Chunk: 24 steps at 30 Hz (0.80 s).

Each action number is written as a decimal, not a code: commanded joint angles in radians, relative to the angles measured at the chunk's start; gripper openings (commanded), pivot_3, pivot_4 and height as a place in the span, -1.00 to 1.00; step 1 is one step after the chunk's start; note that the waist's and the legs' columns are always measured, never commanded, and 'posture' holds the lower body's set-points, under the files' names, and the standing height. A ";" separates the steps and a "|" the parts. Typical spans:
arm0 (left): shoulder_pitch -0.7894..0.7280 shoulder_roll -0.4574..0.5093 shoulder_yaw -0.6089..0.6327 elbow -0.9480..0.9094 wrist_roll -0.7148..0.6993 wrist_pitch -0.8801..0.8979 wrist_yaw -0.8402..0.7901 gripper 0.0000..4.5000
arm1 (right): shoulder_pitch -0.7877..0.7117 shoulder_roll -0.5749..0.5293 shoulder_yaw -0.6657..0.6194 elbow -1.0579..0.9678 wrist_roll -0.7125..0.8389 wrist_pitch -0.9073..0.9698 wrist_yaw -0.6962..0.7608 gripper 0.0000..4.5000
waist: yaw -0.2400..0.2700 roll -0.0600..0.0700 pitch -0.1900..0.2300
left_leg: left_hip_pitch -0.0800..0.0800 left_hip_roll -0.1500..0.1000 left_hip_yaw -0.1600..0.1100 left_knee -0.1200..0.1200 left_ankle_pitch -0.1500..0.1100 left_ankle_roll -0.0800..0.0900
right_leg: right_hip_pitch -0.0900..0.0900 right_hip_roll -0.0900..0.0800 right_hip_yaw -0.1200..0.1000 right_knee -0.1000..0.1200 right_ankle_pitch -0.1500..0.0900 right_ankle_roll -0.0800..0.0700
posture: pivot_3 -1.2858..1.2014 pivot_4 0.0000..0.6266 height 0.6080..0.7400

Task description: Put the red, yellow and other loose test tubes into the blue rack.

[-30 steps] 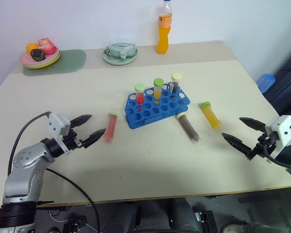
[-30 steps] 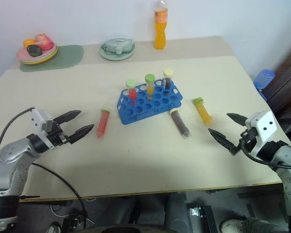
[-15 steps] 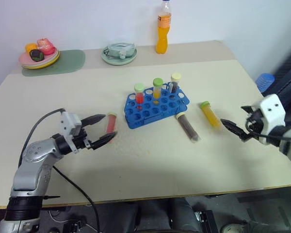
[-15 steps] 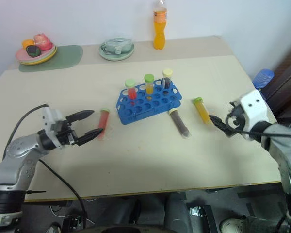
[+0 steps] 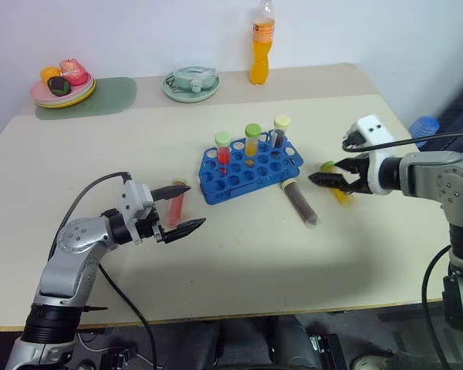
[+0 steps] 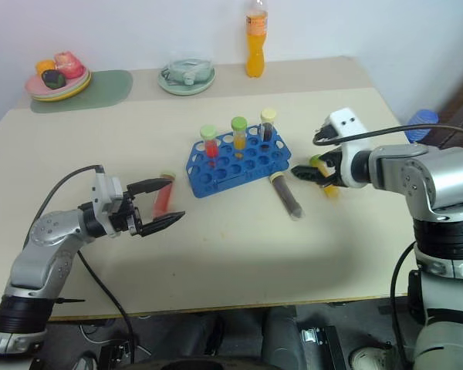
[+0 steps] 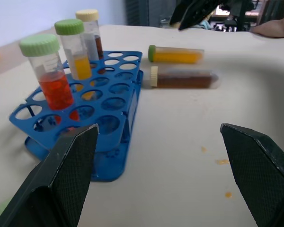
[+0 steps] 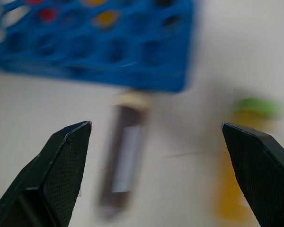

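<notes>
I log: left pincer [image 5: 179,208] released beside red tube [image 5: 176,202]; right pincer [image 5: 318,179] released over yellow tube [image 7: 176,54]; brown tube [image 5: 299,202] beside blue rack [image 5: 247,171].

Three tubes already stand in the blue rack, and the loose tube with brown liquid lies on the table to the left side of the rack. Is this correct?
Not quite. Three tubes do stand in the blue rack, but the brown tube lies on the rack's right side, as the left eye view shows. The tube on its left is the red one.

Even, bright diffuse light, soft shadows on table [image 5: 239,254]. Head views sharp. Right wrist view heavily blurred; left wrist sharp mid-range, soft far edge.
</notes>
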 commanded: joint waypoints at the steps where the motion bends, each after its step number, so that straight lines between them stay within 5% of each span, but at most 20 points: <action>1: 0.008 0.009 0.009 -0.041 -0.003 -0.008 0.001 0.88 | -0.050 0.041 0.018 -0.002 0.016 0.075 -0.019 1.00 | -0.001 0.000 0.000 | 0.000 0.000 0.000 0.000 0.000 0.000 | 0.000 0.000 0.000 0.000 0.000 0.000 | 0.03 -0.52 1.00; 11: 0.031 0.041 0.027 -0.050 -0.052 0.014 -0.059 0.88 | -0.145 0.202 0.080 0.165 -0.060 0.091 -0.116 1.00 | -0.004 0.000 0.000 | 0.000 0.000 0.000 0.000 0.000 0.000 | -0.001 0.000 0.000 0.001 0.000 0.000 | 0.03 -0.52 1.00; 24: 0.065 0.050 0.024 -0.108 -0.112 0.056 -0.088 0.88 | -0.174 0.221 0.228 0.303 -0.159 0.005 -0.133 1.00 | -0.006 0.000 0.000 | 0.000 0.000 0.000 0.000 0.000 0.000 | -0.001 0.000 0.000 0.001 0.000 0.000 | 0.03 -0.52 1.00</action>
